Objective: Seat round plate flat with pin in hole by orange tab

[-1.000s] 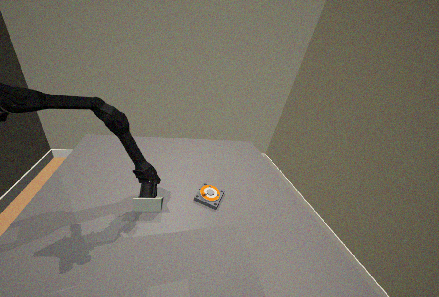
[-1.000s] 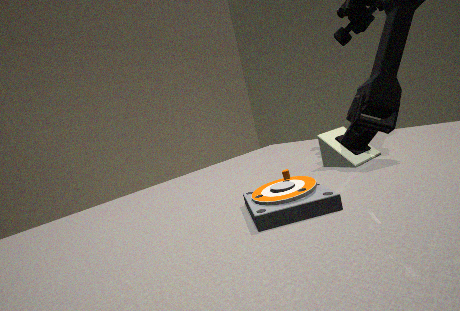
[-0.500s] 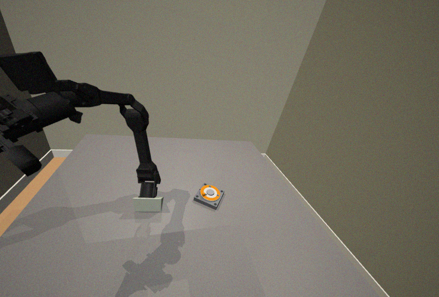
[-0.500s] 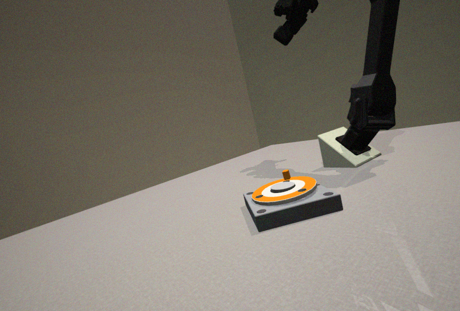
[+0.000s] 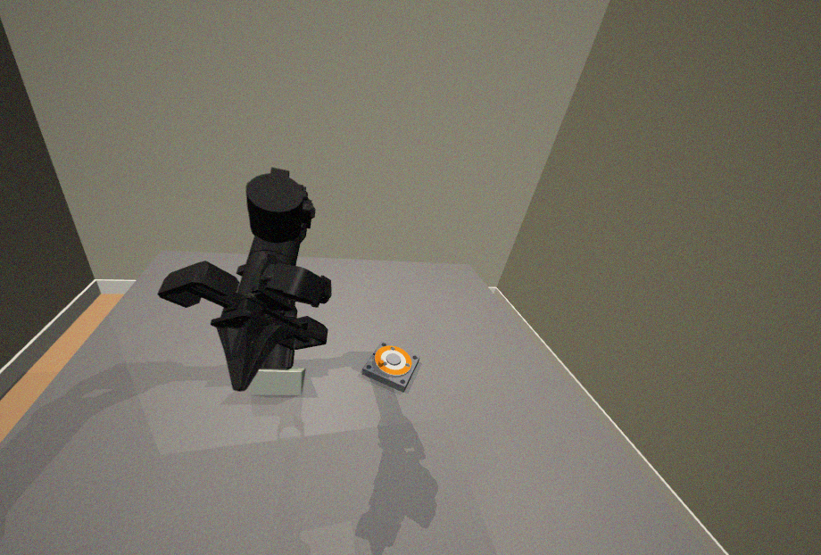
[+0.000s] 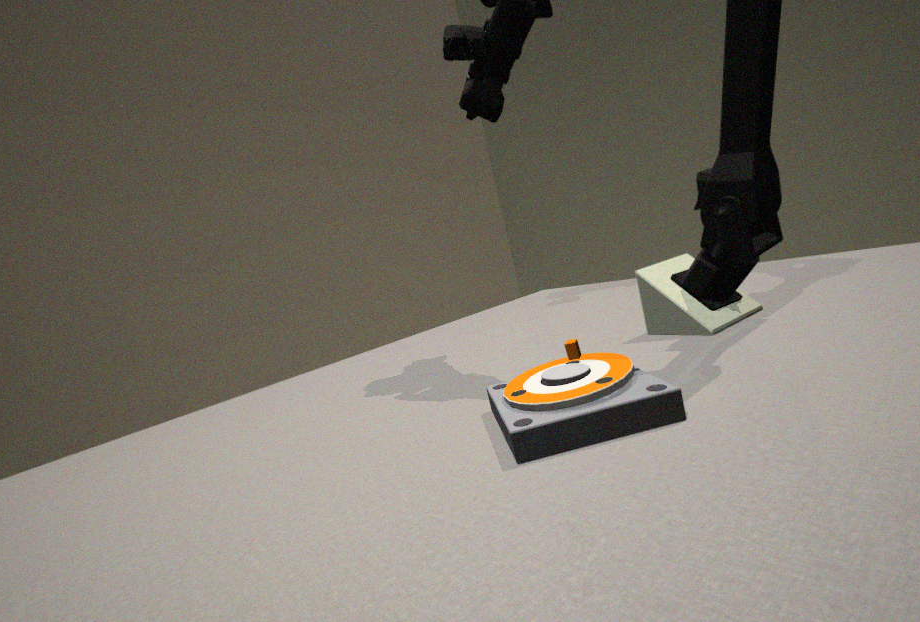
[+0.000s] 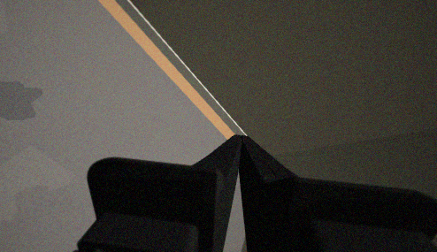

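Arm (image 6: 745,110) upright from mount, folded overhead. Pincer (image 7: 240,142) fully closed, empty, high above table (image 6: 329,513). Plate (image 6: 568,379) tilted on base (image 6: 593,425), untouched, well apart.

Grey counter (image 5: 490,458) runs out under olive walls (image 5: 359,98), an orange strip (image 5: 32,385) and a white edge line (image 5: 594,405) bordering it, shadows sprawled across.
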